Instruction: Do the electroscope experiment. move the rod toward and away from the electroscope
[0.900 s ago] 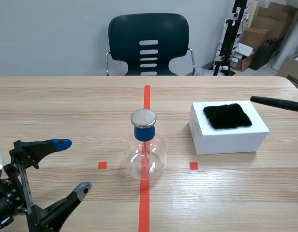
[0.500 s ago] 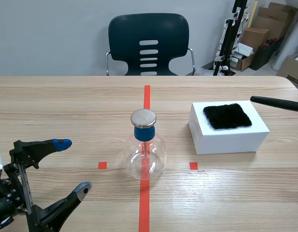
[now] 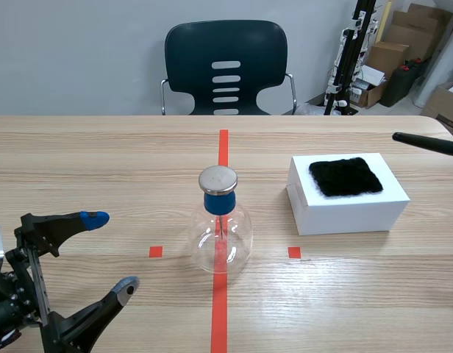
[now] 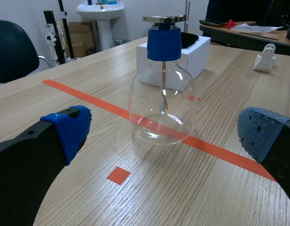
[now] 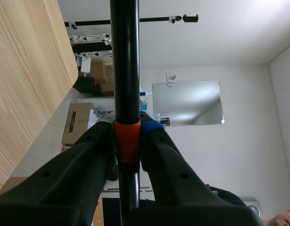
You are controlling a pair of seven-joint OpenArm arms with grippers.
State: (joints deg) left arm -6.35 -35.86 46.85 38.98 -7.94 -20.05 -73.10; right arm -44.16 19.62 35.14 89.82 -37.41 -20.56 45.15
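The electroscope (image 3: 220, 224) is a clear glass flask with a blue stopper and a flat metal disc on top; it stands on the red centre line, and also shows as the electroscope (image 4: 162, 89) ahead of my left gripper (image 4: 173, 141). That left gripper (image 3: 105, 254) stands open at the near left, apart from the flask. A black rod (image 3: 426, 144) with an orange band pokes in from the right edge, above the table past the white box. My right gripper (image 5: 128, 141) is shut on the rod (image 5: 124, 61) at its orange band.
A white box (image 3: 348, 197) with a black fur cloth (image 3: 345, 176) on top sits right of the flask. A dark chair (image 3: 226, 68) stands behind the table's far edge. Cartons and a stand lie at the back right.
The rod's tip has pulled back to the right and slightly up, farther from the electroscope. The left arm has not moved.
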